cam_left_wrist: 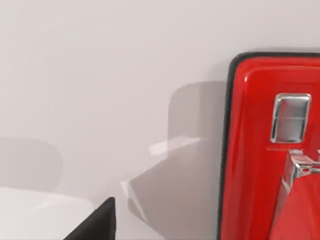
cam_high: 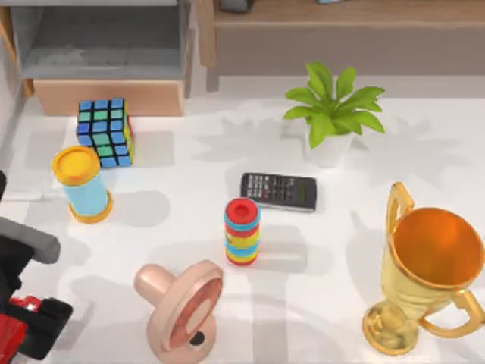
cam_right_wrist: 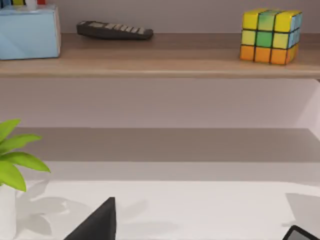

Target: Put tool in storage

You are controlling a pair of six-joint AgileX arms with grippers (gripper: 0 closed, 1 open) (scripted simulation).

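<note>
Left hand (cam_high: 30, 322) at near left table (cam_high: 341, 265) corner, over red tool (cam_high: 9, 334) lying at table edge; finger spacing cannot be told. Tool (cam_left_wrist: 270, 150) close below wrist camera. Storage (cam_high: 106, 53) open at far left, well apart from tool, behind puzzle cube (cam_high: 105, 132).

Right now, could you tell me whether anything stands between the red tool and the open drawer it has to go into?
Yes. The red tool sits at the table's near left corner by the left gripper; the yellow-capped blue cylinder and puzzle cube stand between it and the drawer.
</note>
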